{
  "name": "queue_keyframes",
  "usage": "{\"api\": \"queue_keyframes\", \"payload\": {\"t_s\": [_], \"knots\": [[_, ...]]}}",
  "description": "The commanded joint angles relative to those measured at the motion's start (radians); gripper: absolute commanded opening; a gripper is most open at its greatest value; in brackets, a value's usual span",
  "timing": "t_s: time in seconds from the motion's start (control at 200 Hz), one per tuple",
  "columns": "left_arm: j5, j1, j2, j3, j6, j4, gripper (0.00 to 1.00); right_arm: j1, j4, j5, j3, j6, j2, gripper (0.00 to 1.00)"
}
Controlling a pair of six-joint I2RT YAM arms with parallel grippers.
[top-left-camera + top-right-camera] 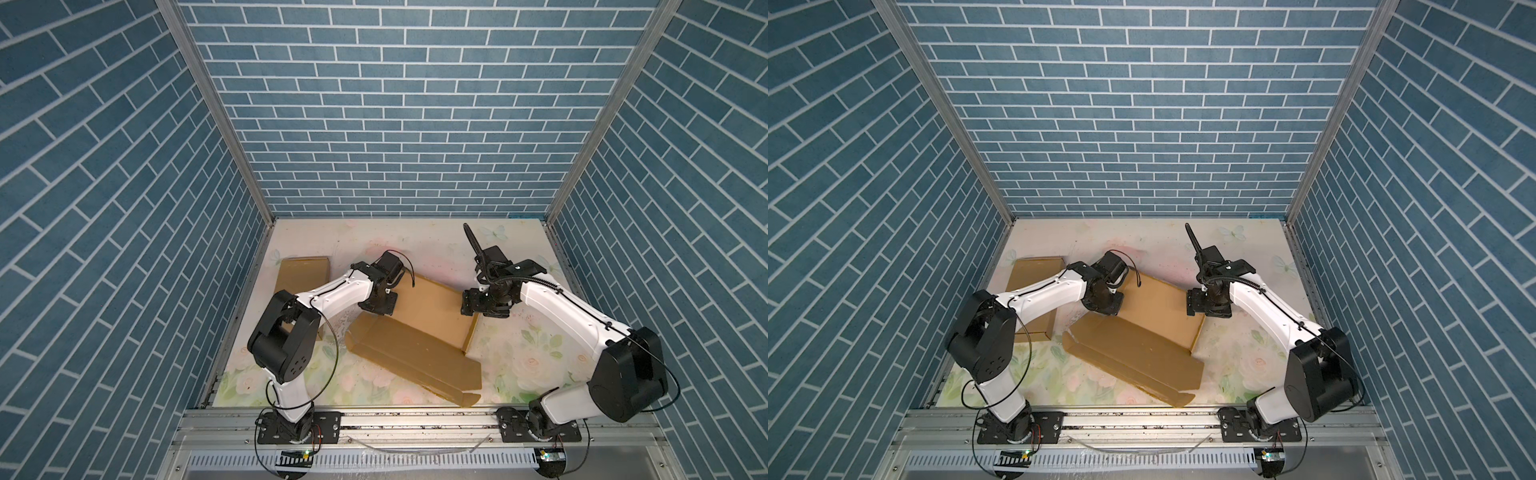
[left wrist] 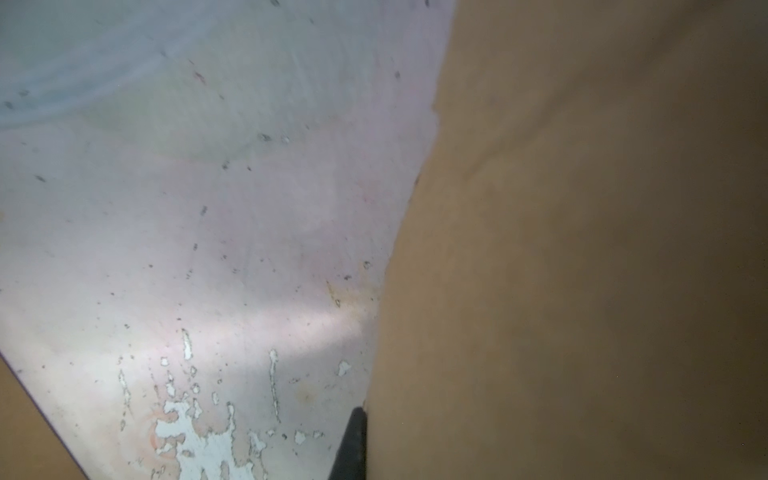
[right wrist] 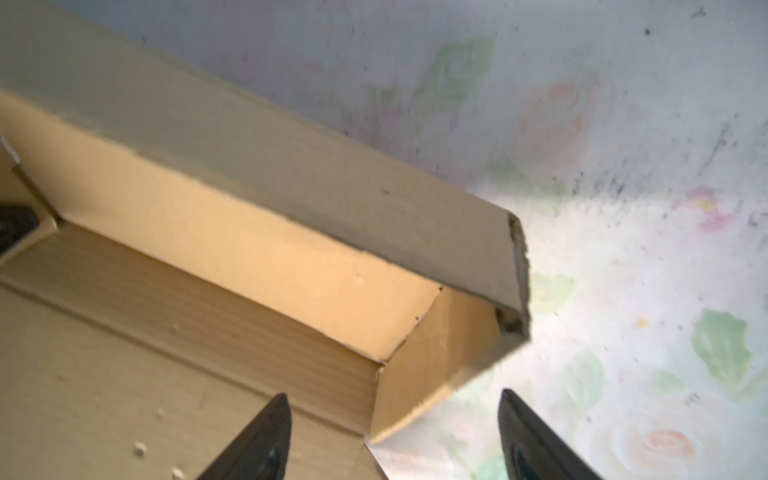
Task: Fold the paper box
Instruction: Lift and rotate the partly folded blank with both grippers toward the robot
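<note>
Right gripper stands wide, fingers straddling the raised side wall at a corner of the brown corrugated paper box, which lies half-folded in the middle of the floral tabletop. The left gripper is closed at the box's opposite edge; whether it pinches cardboard I cannot tell. Folding well probably means pinning that side while pressing the wall upright along its crease. A second flat brown cardboard piece under the left arm crowds that side.

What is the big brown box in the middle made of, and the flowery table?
Brown box: looks like matte cardboard; rough cut edges and crease lines show. Flowery table: probably a smooth printed covering, faintly glossy; its print is flaked off in patches.
</note>
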Motion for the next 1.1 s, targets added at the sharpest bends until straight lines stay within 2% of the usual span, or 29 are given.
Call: {"api": "queue_keyframes", "payload": {"t_s": [0.0,0.135,0.265,0.42,0.605,0.705,0.95,1.095], "knots": [[0.008,0.0,0.05,0.061,0.076,-0.125,0.09,-0.006,-0.134,-0.004,0.095,-0.131,0.0,0.78],[0.038,0.004,0.127,0.131,0.12,-0.18,0.12,0.002,-0.097,0.004,0.194,-0.237,0.093,0.76],[0.059,0.009,0.186,0.182,0.148,-0.214,0.16,0.028,-0.018,-0.061,0.3,-0.306,0.248,0.73],[0.07,0.015,0.223,0.212,0.16,-0.227,0.17,0.042,0.076,-0.075,0.38,-0.333,0.413,0.71],[0.073,0.019,0.248,0.253,0.165,-0.239,0.22,0.042,0.125,-0.165,0.439,-0.323,0.546,0.65],[0.075,0.024,0.252,0.272,0.163,-0.239,0.25,0.043,0.138,-0.162,0.436,-0.307,0.591,0.59],[0.092,0.029,0.236,0.349,0.165,-0.259,0.39,0.037,0.2,-0.149,0.396,-0.253,0.617,0.44],[0.084,0.029,0.217,0.433,0.18,-0.306,0.47,0.005,0.241,-0.154,0.363,-0.181,0.61,0.38]]}}
